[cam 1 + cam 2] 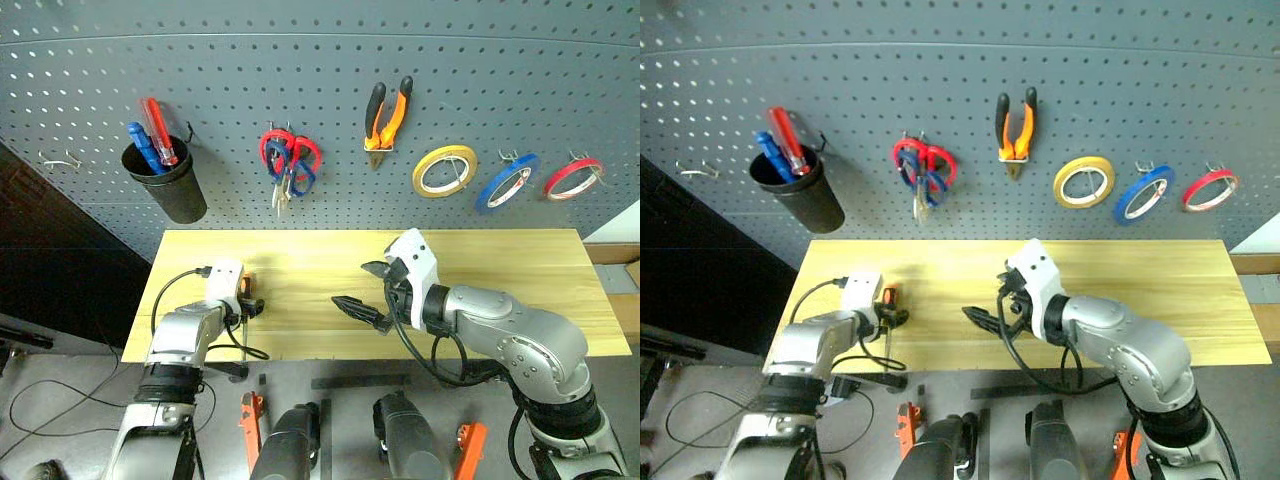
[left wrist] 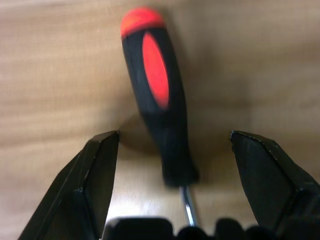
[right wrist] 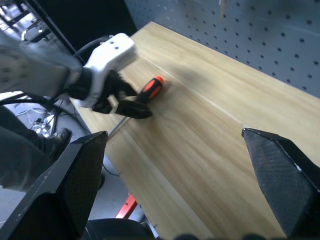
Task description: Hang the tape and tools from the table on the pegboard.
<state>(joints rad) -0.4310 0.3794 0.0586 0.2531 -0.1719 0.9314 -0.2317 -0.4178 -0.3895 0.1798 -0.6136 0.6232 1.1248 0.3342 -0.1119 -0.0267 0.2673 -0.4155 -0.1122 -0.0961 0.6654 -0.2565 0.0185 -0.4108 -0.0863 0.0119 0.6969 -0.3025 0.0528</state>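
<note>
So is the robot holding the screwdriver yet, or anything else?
Nothing is held. The left gripper stands open around the screwdriver on the table, fingers clear of its handle. The right gripper is open and empty.

Both arms out front, both grippers with jaws apart

The left arm reaches forward and low on the robot's left, its wrist bent so the left gripper [image 2: 170, 165] points down and forward; its 2 black fingers [image 2: 97, 175] stand spread, one on each side of the screwdriver [image 2: 157, 100], and neither pad touches the handle (seen along the fingers in the left wrist view, and from the side in the right wrist view). The right arm is bent at the elbow and crosses inward toward the middle, held higher than the left, with the right gripper [image 1: 368, 290] aimed to the robot's left. Its 2 fingers gape wide, with nothing between them.
</note>
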